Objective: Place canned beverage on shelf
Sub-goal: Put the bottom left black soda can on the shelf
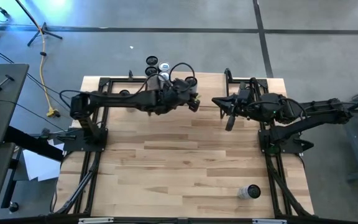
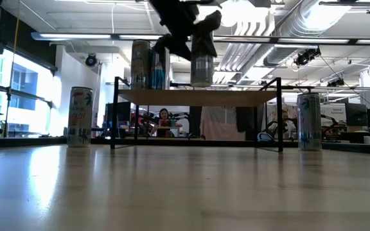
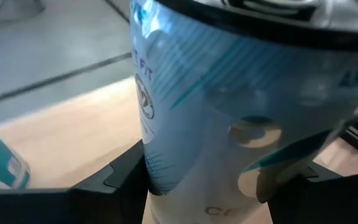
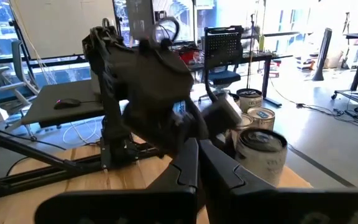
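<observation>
While the wooden surface spreads wide under both arms, the shelf stands at its far edge, a light board on thin black legs. Next in size come the arms: the left arm reaches across to the shelf from the left, and the right arm waits over the right part of the surface. At the shelf, the left gripper has its jaws pinching a pale blue-printed can from both sides; in the low view this can is upright, its base at the board or just above it, which I cannot tell. Four more cans stand on the shelf's left part. On the surface, a can stands left of the shelf, another can right of it, and a can at the near right. Jaws of the right gripper are pressed together, empty.
</observation>
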{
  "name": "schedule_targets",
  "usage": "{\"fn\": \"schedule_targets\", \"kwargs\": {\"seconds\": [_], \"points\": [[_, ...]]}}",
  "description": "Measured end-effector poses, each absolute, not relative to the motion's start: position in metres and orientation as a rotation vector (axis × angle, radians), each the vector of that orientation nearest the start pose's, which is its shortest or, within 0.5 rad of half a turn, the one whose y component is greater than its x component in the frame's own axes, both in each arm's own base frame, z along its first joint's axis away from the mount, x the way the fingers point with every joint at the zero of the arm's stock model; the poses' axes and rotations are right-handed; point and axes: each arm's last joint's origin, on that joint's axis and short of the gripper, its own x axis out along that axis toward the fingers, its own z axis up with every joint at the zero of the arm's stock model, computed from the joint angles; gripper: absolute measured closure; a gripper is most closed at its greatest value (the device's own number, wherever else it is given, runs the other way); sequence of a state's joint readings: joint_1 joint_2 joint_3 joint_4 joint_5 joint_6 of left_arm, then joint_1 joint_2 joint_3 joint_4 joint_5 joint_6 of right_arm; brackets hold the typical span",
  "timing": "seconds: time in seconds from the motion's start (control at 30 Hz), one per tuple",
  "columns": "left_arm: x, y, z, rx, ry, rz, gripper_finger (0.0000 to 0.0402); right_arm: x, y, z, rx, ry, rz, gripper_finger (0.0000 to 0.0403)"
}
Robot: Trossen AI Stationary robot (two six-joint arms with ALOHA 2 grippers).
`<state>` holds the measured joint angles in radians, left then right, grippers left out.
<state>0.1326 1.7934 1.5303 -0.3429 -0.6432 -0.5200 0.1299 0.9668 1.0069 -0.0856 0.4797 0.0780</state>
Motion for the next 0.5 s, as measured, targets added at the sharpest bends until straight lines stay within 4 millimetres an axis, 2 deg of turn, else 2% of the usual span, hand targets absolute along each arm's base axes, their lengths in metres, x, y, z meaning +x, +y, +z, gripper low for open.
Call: {"fn": "schedule_targets", "kwargs": {"seconds": [0.13,0.5], "points": [[0.4036,0.0769,0.2927,-0.378,0.384,0.919,0.0192,0.2058,0.0134,0.3863,0.063,0.03,-0.351,0.0402],[0.4031,0.0772,0.2931,-0.338,0.377,0.957,0.0187,0.2059,0.0135,0.386,0.063,0.033,-0.349,0.0402]]}}
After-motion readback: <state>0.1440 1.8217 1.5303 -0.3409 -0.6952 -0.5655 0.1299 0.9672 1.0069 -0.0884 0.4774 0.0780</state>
